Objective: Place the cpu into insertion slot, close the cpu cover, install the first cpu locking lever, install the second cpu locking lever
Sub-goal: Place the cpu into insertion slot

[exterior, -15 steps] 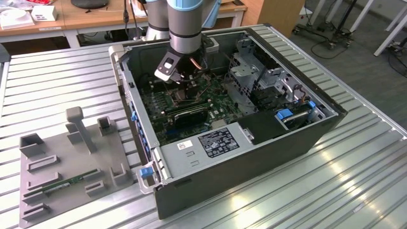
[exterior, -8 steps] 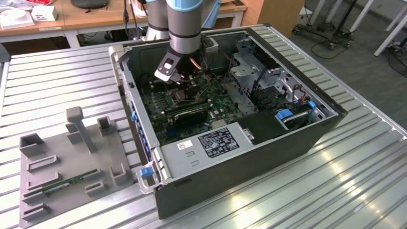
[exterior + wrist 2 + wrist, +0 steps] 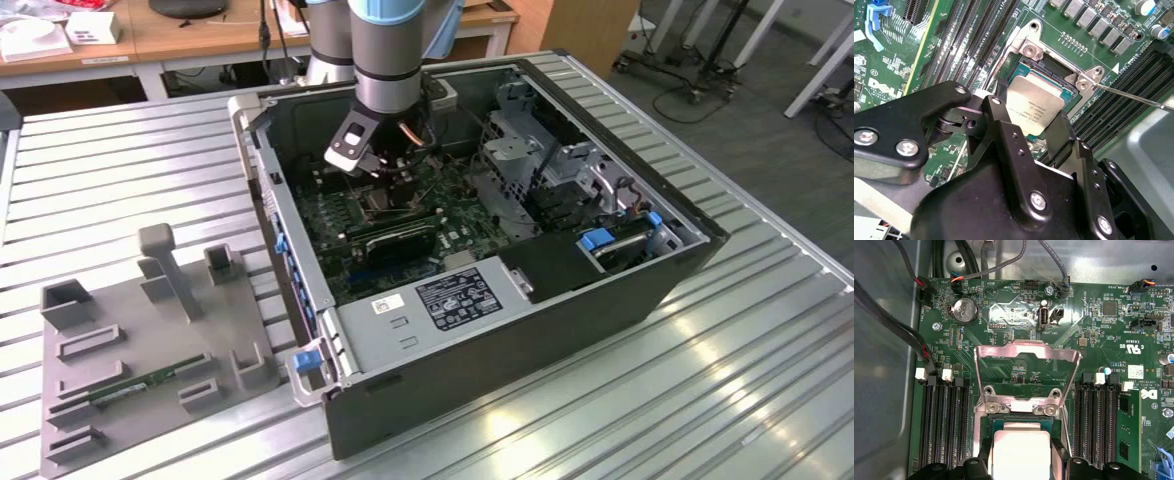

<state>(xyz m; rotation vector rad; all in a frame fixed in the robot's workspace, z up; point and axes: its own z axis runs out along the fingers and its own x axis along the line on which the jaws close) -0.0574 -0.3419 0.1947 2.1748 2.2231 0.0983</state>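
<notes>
One grey fixture tray lies on the ribbed tabletop on the exterior view's left, at eight o'clock from the open computer case, with a memory stick in it. Inside the case, toward its eleven o'clock corner, the tool reaches down to the green motherboard. In the second wrist view its black fingers are clenched on two opposite edges of the cpu, which sits over the insertion slot; whether it is fully seated I cannot tell. In the first wrist view the cpu cover stands raised open at the slot's hinge edge.
</notes>
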